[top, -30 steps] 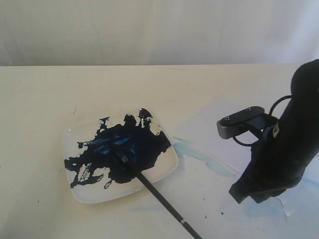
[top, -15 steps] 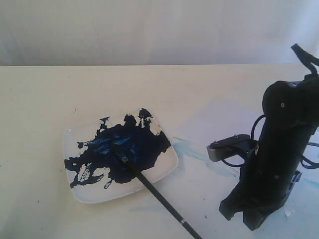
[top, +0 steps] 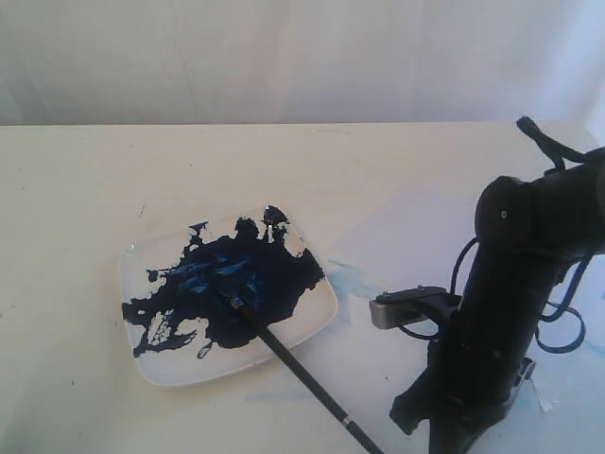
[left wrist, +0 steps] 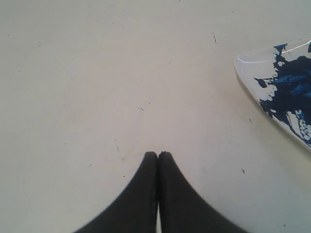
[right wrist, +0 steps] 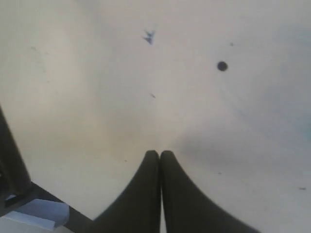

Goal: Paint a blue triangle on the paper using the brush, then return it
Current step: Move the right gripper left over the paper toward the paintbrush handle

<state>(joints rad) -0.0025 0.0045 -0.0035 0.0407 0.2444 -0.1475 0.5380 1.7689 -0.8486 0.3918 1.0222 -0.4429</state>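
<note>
On the cream table (top: 85, 189), the brush (top: 284, 355) lies with its bristles in blue paint on the plate (top: 175, 375), handle slanting off the rim. The right gripper (right wrist: 160, 154) hangs low over the table, jaws pressed together and empty. It should open, then straddle the handle squarely. The left gripper (left wrist: 158, 155) is closed too.

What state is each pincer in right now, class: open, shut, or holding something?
Left pincer: shut, holding nothing.
Right pincer: shut, holding nothing.
</note>
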